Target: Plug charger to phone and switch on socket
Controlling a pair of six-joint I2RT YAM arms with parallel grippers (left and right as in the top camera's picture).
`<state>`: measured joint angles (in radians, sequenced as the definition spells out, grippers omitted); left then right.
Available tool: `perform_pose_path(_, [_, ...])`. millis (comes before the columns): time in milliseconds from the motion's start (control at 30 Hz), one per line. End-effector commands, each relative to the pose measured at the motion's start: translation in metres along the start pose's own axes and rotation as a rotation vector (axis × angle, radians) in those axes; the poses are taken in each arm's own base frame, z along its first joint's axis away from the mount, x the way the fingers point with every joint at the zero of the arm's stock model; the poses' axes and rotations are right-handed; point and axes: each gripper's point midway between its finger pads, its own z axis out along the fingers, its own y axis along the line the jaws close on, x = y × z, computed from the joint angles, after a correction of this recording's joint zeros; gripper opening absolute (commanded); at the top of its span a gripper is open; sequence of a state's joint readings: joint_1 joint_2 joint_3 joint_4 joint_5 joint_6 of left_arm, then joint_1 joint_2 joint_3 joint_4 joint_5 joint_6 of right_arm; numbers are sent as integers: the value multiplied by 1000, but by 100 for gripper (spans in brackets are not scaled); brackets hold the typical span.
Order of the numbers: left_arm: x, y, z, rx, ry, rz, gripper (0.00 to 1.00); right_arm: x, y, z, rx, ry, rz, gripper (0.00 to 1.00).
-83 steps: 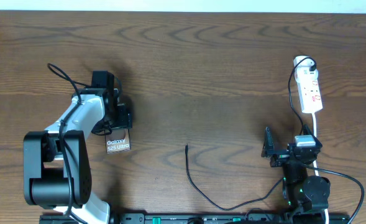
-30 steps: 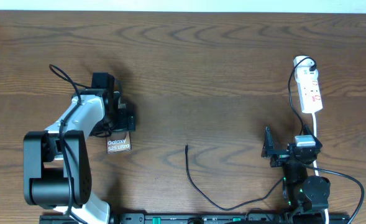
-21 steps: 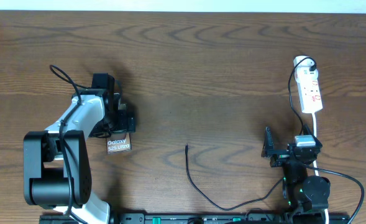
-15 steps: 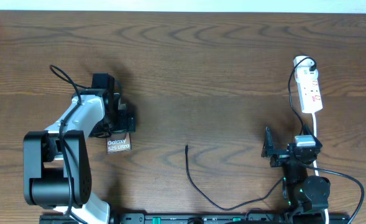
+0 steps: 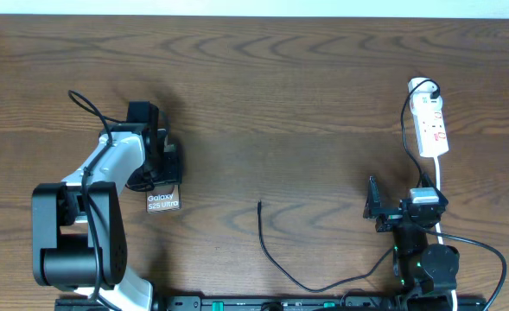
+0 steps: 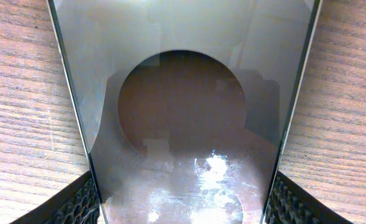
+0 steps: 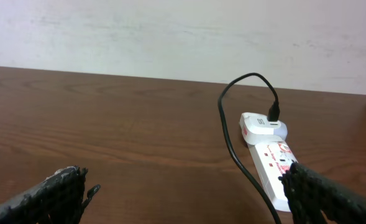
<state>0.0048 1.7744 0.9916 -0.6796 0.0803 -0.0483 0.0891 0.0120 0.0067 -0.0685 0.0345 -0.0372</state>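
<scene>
The phone (image 5: 164,203) lies flat at the left of the table, its lettered end toward the front. My left gripper (image 5: 162,177) sits over its far part. In the left wrist view the glossy phone (image 6: 183,93) fills the frame and my left gripper (image 6: 184,202) has both fingers (image 6: 77,202) pressed against its long edges. The charger (image 5: 276,257), a thin black cable, lies loose at centre front with its plug tip (image 5: 259,205) free. The white socket (image 5: 431,125) lies at the far right. My right gripper (image 5: 399,194) rests open in front of the socket (image 7: 273,162), holding nothing.
A white adapter (image 7: 263,126) with the black cable (image 7: 229,137) plugged in sits at the socket's far end. The socket's white cord (image 5: 440,186) runs toward the right arm's base. A pale wall (image 7: 183,31) rises behind the table's far edge.
My left gripper's jaws have closed in from wide open onto the phone's edges. The phone, the charger and the right arm have not moved.
</scene>
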Motion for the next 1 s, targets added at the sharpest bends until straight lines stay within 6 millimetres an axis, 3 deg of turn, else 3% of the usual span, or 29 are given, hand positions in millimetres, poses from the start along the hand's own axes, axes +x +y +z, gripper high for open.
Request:
perform_pose_path(0, [13,-4,11,26,52,3,33,0,-3,0,15,0,-11,99])
perform_pose_path(200, [14,-4,11,26,52,3,34,0,-3,0,15,0,-12,99])
perform_pose_path(300, [14,-4,11,26,52,3,64,0,-3,0,15,0,-12,99])
perform_pose_path(367, [13,-4,11,26,52,3,76,0,-3,0,15,0,-12,99])
perform_pose_path(567, [15,-3,14,26,51,3,93,0,-3,0,15,0,-12,99])
perform_pose_path(900, [20,-5,21,38,50,3,93,0,-3,0,15,0,-12,99])
perform_pose_path(967, [20,-5,21,38,50,3,79,0,-3,0,15,0,-12,99])
